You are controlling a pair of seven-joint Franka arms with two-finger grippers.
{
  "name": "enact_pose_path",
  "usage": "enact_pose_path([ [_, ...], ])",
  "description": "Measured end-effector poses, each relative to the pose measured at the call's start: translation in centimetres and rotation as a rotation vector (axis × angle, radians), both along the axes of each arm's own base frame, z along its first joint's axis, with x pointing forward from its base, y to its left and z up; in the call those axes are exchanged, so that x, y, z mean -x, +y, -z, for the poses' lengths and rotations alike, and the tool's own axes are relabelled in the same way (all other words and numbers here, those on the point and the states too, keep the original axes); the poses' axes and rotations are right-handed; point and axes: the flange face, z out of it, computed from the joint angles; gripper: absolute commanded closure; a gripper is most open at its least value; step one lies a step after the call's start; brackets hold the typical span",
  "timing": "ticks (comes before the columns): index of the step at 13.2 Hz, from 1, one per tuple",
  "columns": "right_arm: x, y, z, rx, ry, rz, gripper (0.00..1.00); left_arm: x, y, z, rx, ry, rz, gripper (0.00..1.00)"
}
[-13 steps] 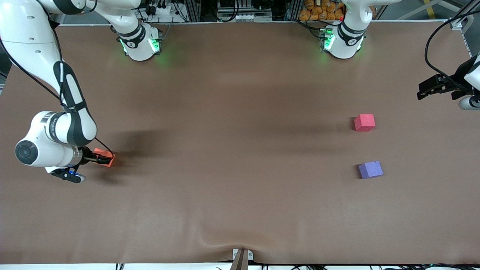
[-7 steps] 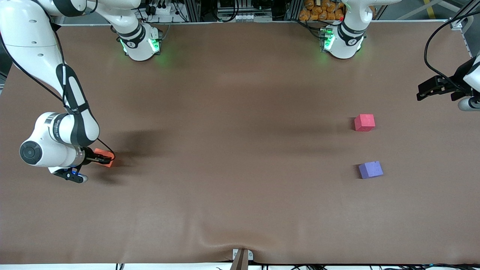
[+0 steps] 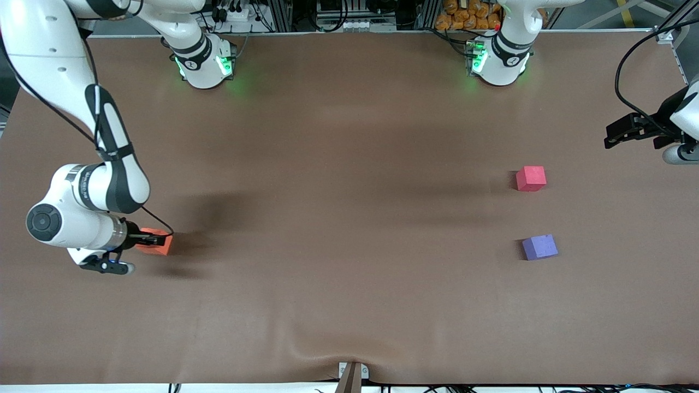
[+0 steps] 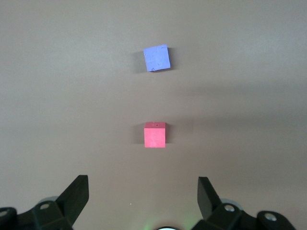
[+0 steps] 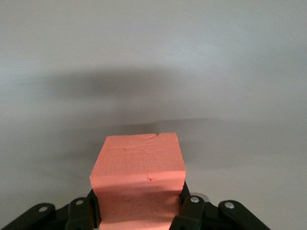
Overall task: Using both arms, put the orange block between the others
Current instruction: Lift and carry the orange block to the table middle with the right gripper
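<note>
Three small matte foam cubes are at the brown cloth-covered table (image 3: 338, 191), one held just above it at the right arm's end and two resting on it toward the left arm's end.

At the right arm's end, the white jointed right arm (image 3: 98, 180) bends down from its green-lit base, and its black right gripper (image 3: 150, 239) is clamped on the bright-orange foam cube (image 3: 158, 243). The right wrist view shows that orange block (image 5: 139, 184) squeezed between the two black fingers (image 5: 188, 211), its upper face showing a shallow step along one edge. From the front the block hangs low over the table with its shadow close beside it; it is held just clear of the cloth.

The middle of the table shows only soft shadows on the cloth.

Toward the left arm's end lie the other two cubes, well apart from the orange one. The red-pink foam cube (image 3: 531, 178) lies farther from the front camera, and the purple-blue foam cube (image 3: 539, 246) lies nearer to it, with a stretch of bare cloth between them. Both rest flat on the table, untouched.

At that end, the left arm (image 3: 680, 117) waits above the table's edge. Its black left gripper (image 3: 614, 136) has its jaws spread wide and holds nothing; in the left wrist view the two fingers (image 4: 76, 196) stand far apart, with the red-pink cube (image 4: 155, 134) and the purple-blue cube (image 4: 157, 58) seen on the cloth in line between them.
</note>
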Motion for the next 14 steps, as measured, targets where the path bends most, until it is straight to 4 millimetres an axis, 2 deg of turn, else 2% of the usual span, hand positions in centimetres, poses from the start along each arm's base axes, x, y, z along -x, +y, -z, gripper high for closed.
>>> enact_pose_path([
  [3,-0.8,10.9,-3.5,-0.041,-0.058,-0.255,0.98,0.0,0.0,0.0,0.0,0.0,0.0,0.0],
  [5,-0.2,18.0,-4.9,-0.053,-0.087,-0.41,0.97,0.0,0.0,0.0,0.0,0.0,0.0,0.0],
  [7,1.7,24.7,-5.2,-0.061,-0.094,-0.536,0.95,0.0,0.0,0.0,0.0,-0.001,0.0,0.0],
  [9,4.4,31.3,-4.5,-0.065,-0.083,-0.657,0.95,0.0,0.0,0.0,0.0,-0.001,0.0,0.0],
  [11,6.5,36.2,-3.6,-0.073,-0.082,-0.818,0.95,0.0,0.0,0.0,0.0,-0.002,0.0,0.0],
  [14,8.1,40.8,-2.9,-0.091,-0.092,-1.109,0.94,0.0,0.0,0.0,0.0,-0.002,0.0,0.0],
])
